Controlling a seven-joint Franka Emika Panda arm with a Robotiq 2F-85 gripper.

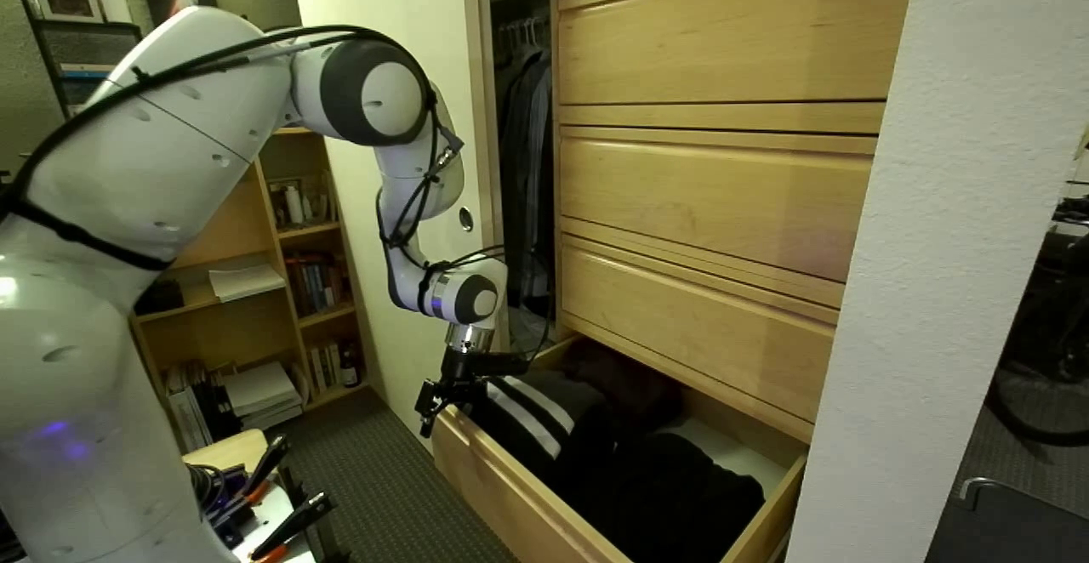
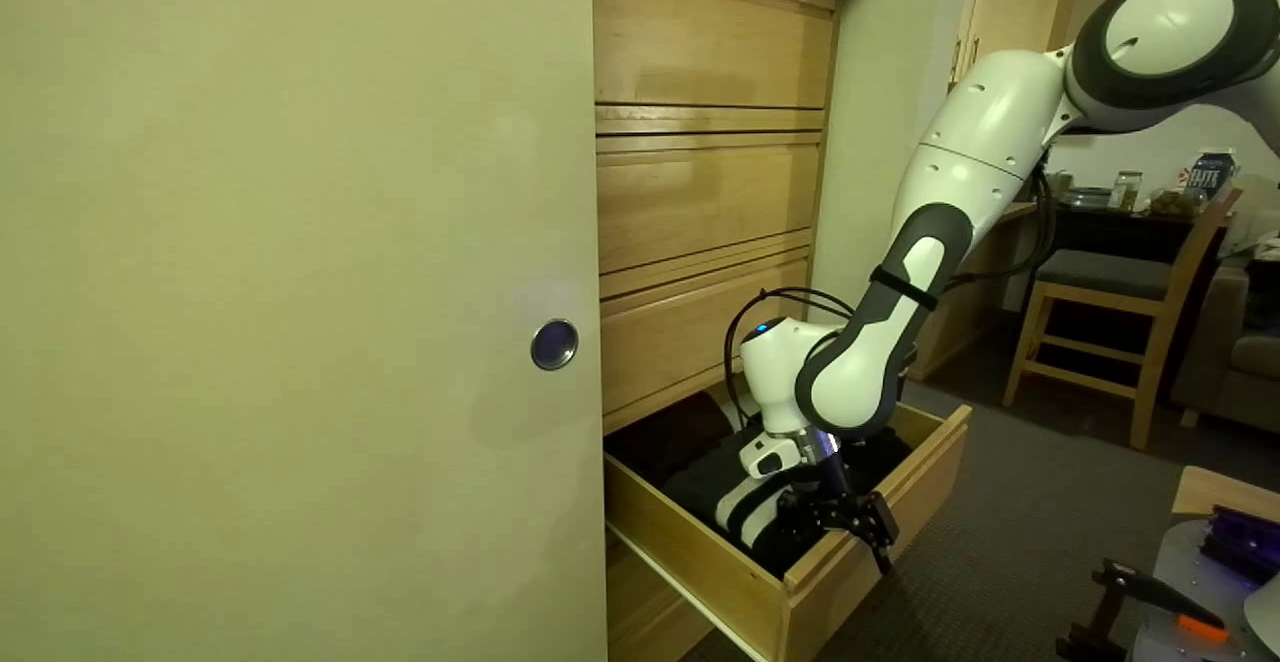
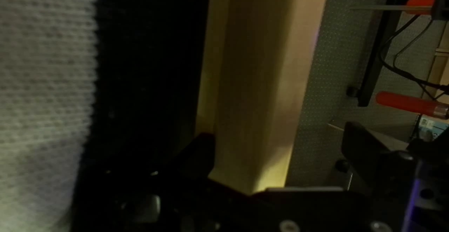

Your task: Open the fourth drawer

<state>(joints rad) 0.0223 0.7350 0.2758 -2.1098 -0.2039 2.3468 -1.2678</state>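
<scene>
The fourth drawer is the lowest one shown, pulled far out of the cabinet in both exterior views (image 1: 510, 482) (image 2: 925, 502). Its light-wood front also shows in the wrist view (image 3: 259, 84). Black fabric with white stripes (image 1: 532, 401) lies inside it, also in the wrist view (image 3: 45, 84). My gripper is at the top edge of the front in both exterior views (image 1: 451, 410) (image 2: 838, 532). It is open in the wrist view (image 3: 279, 134) and straddles the front: one finger inside, at or near the inner face, the other outside, apart from the wood.
Other closed drawer fronts (image 1: 706, 189) rise above the open drawer. A pale sliding door (image 2: 300, 292) stands on one side of the cabinet, a white wall (image 1: 953, 206) on the other. A small table with clamps (image 2: 1200, 562) stands by the robot's base. Dark carpet (image 1: 366, 452) lies before the drawer.
</scene>
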